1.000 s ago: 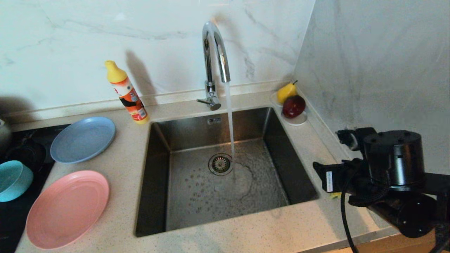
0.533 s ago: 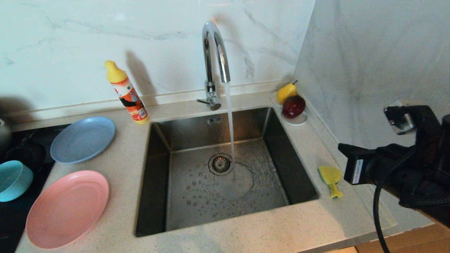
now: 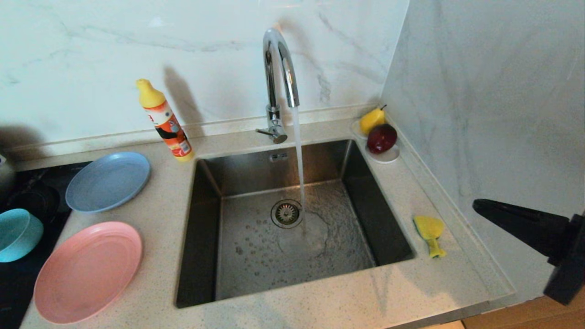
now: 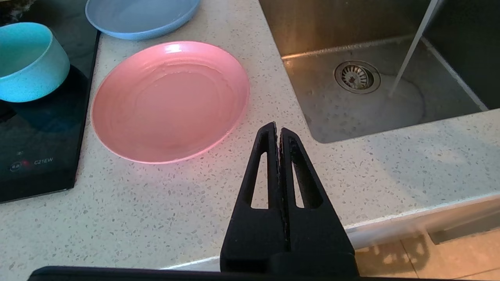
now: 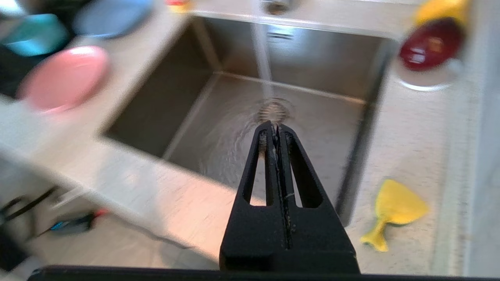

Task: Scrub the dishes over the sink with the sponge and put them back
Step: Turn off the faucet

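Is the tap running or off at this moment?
Running. A steady stream falls from the tap spout into the sink, and water spreads in a rippled pool beside the drain strainer.

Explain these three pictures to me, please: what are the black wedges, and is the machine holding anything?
They show one robot with two arms at a kitchen sink. The wide picture comes from a camera on its head; the other two come from cameras on its wrists. The black wedges are its grippers, like two-fingered hands. The left gripper hangs above the counter near the pink plate; the right gripper is off at the counter's right end. Both are shut and hold nothing. Left of the sink lie the blue plate, the pink one and a bowl. The sponge lies on the counter right of the sink. The tap is running.
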`<state>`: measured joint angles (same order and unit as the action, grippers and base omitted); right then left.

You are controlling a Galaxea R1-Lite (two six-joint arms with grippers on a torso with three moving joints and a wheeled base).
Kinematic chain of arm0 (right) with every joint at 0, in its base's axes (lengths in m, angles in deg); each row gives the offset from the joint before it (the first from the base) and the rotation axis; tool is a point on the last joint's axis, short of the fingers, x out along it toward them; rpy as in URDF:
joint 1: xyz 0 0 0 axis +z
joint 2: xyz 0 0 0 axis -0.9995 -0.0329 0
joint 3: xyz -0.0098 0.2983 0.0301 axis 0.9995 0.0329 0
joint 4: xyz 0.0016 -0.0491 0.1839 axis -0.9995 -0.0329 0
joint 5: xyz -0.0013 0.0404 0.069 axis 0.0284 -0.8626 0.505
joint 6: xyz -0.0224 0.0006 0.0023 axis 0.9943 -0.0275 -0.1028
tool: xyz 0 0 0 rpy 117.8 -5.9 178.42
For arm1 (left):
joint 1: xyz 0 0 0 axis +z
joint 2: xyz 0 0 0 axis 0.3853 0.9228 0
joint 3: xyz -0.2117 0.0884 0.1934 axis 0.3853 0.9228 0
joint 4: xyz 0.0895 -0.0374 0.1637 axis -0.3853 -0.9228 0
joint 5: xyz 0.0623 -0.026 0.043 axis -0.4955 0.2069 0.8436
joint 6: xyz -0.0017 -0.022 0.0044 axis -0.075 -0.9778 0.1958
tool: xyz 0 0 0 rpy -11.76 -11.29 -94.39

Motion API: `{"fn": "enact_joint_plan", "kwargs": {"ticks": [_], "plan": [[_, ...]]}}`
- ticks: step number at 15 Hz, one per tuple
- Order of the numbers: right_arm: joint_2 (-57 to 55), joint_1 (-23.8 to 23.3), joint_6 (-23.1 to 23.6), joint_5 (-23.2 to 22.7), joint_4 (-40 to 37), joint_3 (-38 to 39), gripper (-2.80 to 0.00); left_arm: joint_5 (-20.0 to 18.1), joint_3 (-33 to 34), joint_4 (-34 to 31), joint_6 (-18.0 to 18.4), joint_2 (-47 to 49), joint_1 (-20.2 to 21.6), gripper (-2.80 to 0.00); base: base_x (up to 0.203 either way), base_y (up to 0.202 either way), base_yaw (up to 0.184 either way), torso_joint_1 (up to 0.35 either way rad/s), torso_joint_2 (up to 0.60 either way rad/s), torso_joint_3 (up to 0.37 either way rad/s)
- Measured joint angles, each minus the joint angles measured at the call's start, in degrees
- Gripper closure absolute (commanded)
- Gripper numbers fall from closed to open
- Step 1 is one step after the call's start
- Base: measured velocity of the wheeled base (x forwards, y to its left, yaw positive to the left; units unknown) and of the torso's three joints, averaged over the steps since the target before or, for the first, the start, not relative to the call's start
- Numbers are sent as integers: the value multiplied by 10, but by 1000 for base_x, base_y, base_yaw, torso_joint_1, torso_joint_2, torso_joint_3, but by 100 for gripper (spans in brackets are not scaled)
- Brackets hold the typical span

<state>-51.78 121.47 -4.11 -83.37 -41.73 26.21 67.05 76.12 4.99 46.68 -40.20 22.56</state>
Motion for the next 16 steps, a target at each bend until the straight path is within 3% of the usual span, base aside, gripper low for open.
{"fn": "enact_joint_plan", "kwargs": {"ticks": [4,9,12,16], "plan": [[100,-98,13,-156,-7,69,0,0,0,0,0,0,0,0,0,0,0,0,0,0],[225,-216,20,-293,-56,132,0,0,0,0,0,0,0,0,0,0,0,0,0,0],[293,-261,18,-320,-130,143,0,0,0,0,0,0,0,0,0,0,0,0,0,0],[371,-314,14,-306,-157,174,0,0,0,0,0,0,0,0,0,0,0,0,0,0]]}}
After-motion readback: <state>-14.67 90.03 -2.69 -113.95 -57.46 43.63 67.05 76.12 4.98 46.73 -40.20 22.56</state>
